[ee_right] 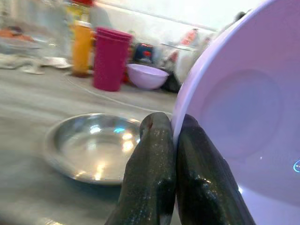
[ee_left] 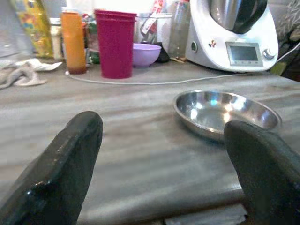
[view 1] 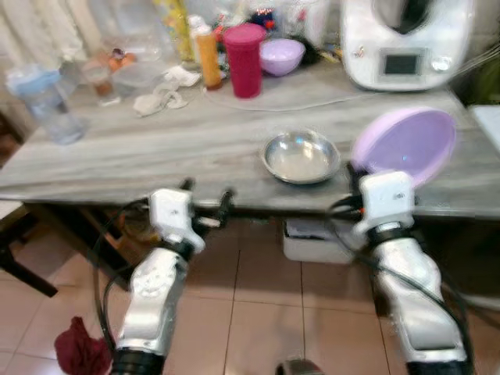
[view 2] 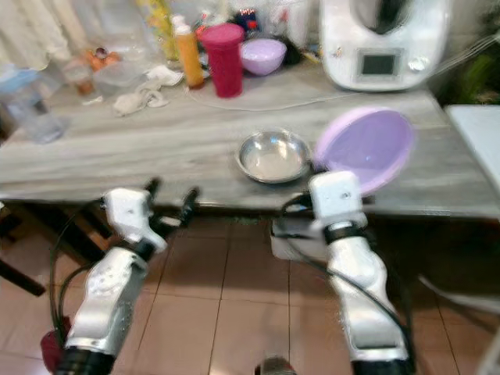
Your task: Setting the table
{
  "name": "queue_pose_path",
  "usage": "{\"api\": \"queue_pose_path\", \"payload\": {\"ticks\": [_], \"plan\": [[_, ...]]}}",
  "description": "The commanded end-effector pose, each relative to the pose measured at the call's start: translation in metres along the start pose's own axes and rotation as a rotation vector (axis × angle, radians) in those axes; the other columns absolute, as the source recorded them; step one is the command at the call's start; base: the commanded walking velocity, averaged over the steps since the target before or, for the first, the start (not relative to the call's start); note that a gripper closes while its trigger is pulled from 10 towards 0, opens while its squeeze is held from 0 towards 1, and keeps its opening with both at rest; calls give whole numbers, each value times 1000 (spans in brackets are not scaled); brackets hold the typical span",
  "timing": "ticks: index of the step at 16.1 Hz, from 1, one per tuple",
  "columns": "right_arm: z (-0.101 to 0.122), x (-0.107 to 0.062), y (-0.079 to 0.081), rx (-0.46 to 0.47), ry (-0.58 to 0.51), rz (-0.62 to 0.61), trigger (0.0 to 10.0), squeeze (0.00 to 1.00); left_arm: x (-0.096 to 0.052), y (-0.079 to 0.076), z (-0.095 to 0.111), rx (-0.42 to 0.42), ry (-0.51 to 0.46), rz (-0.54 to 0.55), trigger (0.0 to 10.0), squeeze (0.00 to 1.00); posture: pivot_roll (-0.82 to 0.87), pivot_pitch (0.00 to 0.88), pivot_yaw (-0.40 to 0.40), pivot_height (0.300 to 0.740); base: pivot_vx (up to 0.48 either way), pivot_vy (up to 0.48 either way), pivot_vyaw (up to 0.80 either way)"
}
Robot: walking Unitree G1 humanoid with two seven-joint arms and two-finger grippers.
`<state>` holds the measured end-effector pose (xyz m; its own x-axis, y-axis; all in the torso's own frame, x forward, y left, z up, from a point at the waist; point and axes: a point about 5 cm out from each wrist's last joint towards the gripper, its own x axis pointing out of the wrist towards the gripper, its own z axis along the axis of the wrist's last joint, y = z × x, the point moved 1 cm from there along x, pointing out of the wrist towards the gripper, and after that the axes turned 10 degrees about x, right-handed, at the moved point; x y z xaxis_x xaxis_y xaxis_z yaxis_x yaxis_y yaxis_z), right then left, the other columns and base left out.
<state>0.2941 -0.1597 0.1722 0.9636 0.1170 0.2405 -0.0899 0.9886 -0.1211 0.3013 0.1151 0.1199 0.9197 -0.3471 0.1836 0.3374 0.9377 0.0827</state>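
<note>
My right gripper (ee_right: pixel 174 136) is shut on the rim of a lilac plastic bowl (view 1: pixel 406 145), which it holds tilted above the near right part of the grey wooden table (view 1: pixel 156 148). Just left of the lilac bowl a steel bowl (view 1: pixel 301 156) rests on the table, near the front edge. My left gripper (view 1: pixel 207 205) stands open at the table's front edge, left of the bowl, with nothing between its black fingers (ee_left: pixel 65 164).
At the back of the table stand a magenta cup (view 1: pixel 244 58), an orange bottle (view 1: pixel 208 56), a lilac bowl (view 1: pixel 281 56) and a white kitchen machine (view 1: pixel 406 39) with its cord. A clear jug (view 1: pixel 43 105) stands far left. A red cloth (view 1: pixel 78 348) lies on the tiled floor.
</note>
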Motion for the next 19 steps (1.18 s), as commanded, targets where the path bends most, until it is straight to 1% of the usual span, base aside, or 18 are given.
{"api": "queue_pose_path", "payload": {"ticks": [1,5,7,8,9,12,14,16,18,19], "plan": [[9,4,6,6,-40,11,10000,0,-4,9,0,17,8,13,10000,0,-248,89,64,740,360,0,0],[10,6,3,-1,-36,-4,10000,0,-5,5,0,9,11,-16,10000,0,-249,87,61,740,353,0,0],[11,7,1,-1,-35,-7,10000,0,-6,1,1,-1,4,-45,10000,0,-247,88,57,740,0,0,0],[12,9,0,-4,-33,-4,10000,0,-8,-3,1,12,7,-94,10000,0,-247,89,56,740,0,0,0],[12,10,0,-5,-29,8,10000,0,-9,-4,2,18,8,-118,10000,0,-247,89,56,740,0,0,0],[12,14,3,-65,2,112,10000,0,-19,-2,1,78,10,-200,10000,0,-244,97,49,740,0,0,0],[11,20,4,-83,19,178,10000,0,-25,-1,-1,103,21,-238,10000,0,-243,102,48,740,0,0,0],[15,29,6,-105,23,266,10000,0,-29,-3,0,118,22,-280,10000,0,-240,107,48,740,0,0,0],[23,45,13,-151,11,391,10000,0,-36,-7,2,131,18,-345,10000,0,-232,120,42,740,0,0,0],[26,49,15,-159,8,428,10000,0,-38,-7,2,136,17,-362,10000,0,-227,123,40,740,0,0,0]]}}
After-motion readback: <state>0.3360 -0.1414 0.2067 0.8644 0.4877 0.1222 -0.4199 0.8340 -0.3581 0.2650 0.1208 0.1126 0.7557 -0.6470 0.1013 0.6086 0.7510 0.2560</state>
